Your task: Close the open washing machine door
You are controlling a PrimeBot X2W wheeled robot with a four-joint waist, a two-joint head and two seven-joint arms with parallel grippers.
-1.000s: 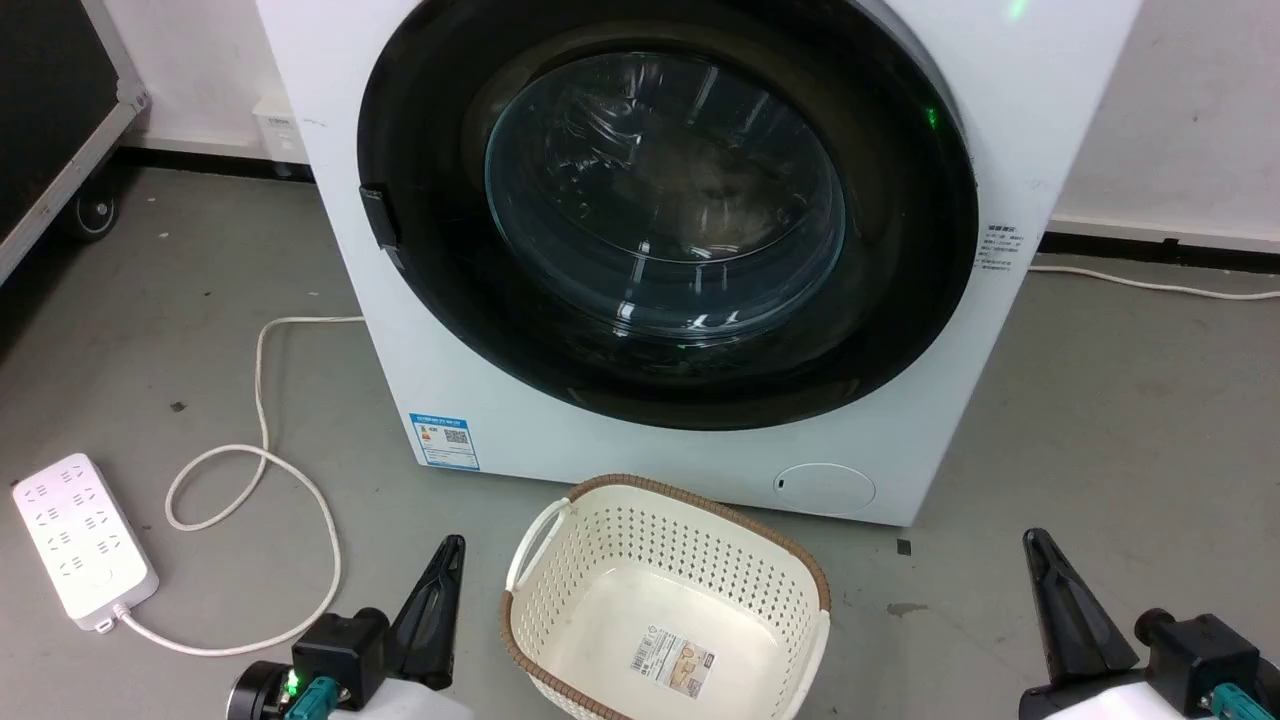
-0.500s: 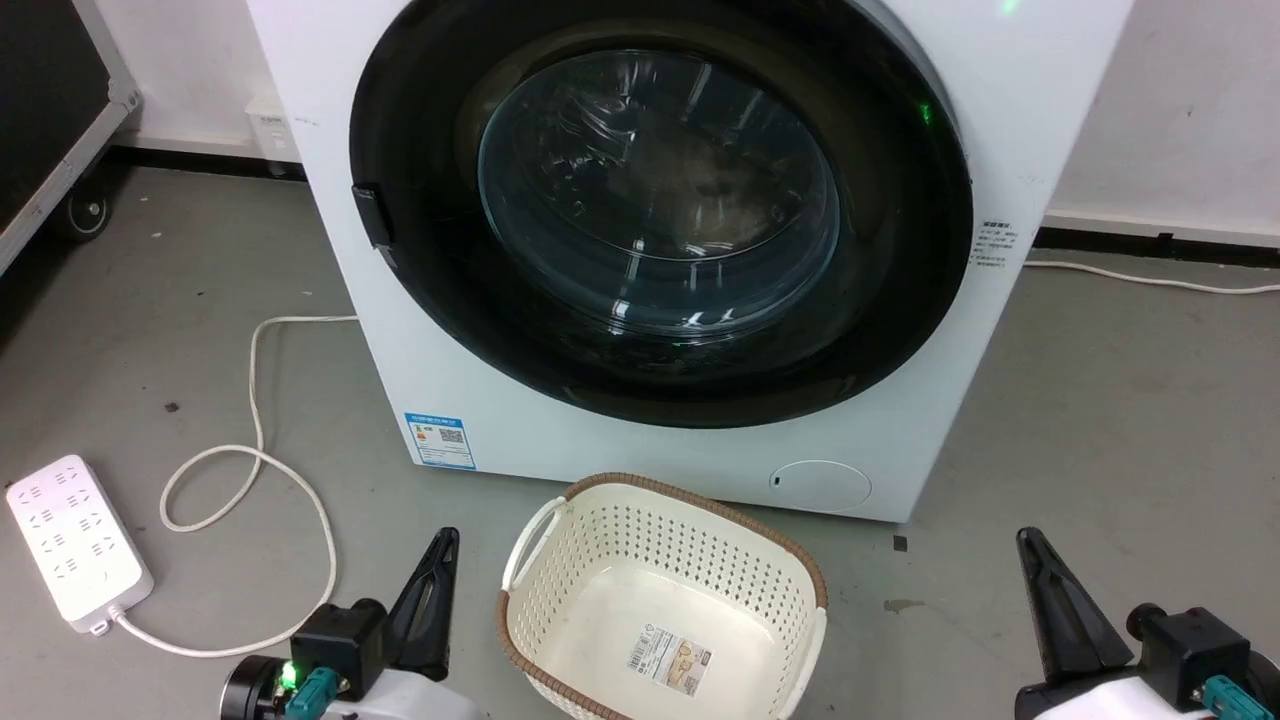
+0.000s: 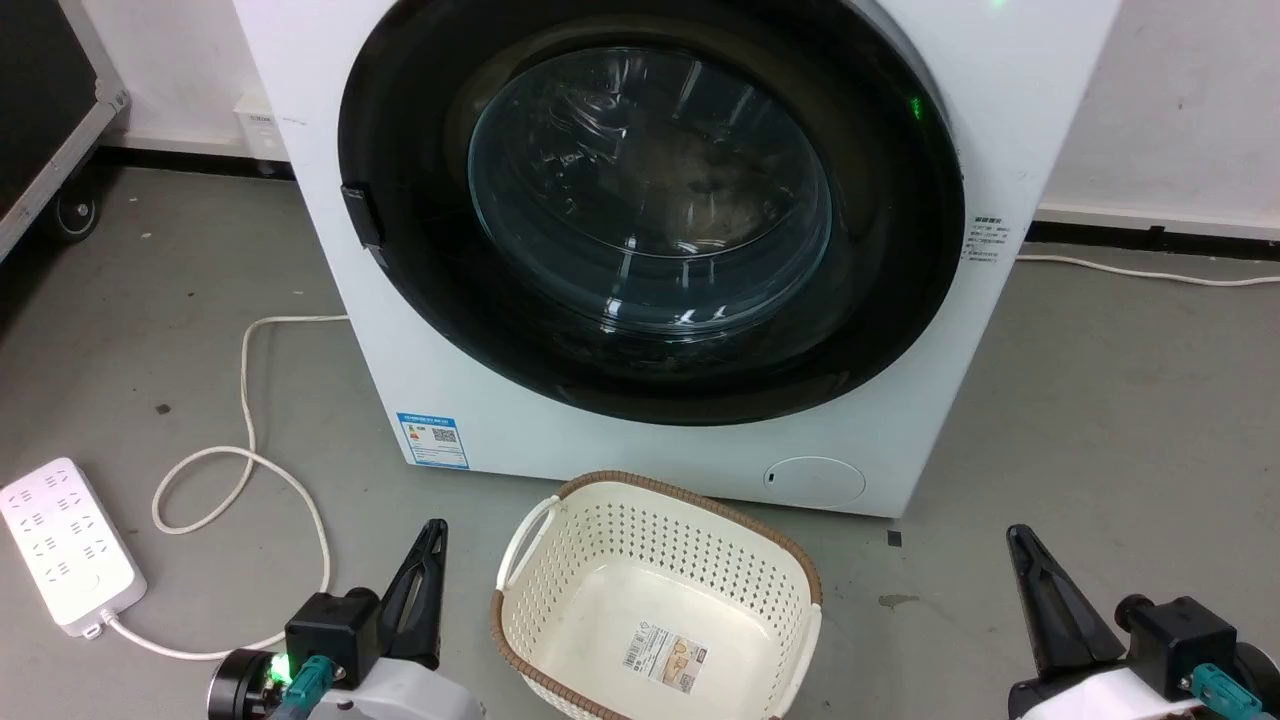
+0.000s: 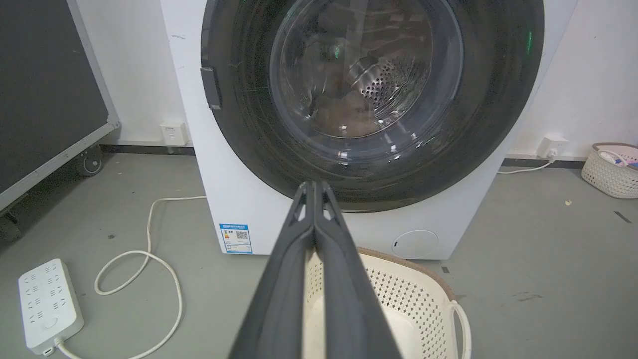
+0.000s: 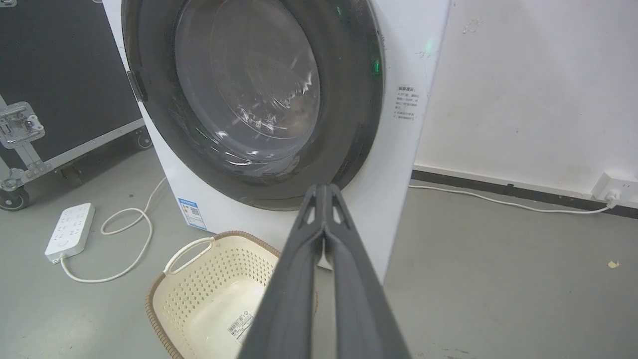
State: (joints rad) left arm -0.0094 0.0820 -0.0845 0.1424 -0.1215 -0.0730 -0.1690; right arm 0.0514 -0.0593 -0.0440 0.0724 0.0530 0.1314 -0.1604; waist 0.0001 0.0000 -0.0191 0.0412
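Though closing is the goal, the washer (image 3: 520, 440) carries its door (image 3: 650, 200) seemingly flush against its front, upright, facing the robot, ahead of and above both grippers. A basket (image 3: 700, 500) sits on the floor between them. Left gripper (image 3: 433, 530) and right gripper (image 3: 1015, 535) hang low, jaws together, well apart from the door, neither clearly nearer.

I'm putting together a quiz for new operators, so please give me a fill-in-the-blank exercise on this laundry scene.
1. The washing machine door sits ___, flush with the white machine.
2. The left end effector and the right end effector each hold their fingers pressed ___.
3. The cream basket stands in ___ of the machine.
4. The power strip lies on the robot's ___ side.
Missing words: shut; together; front; left.
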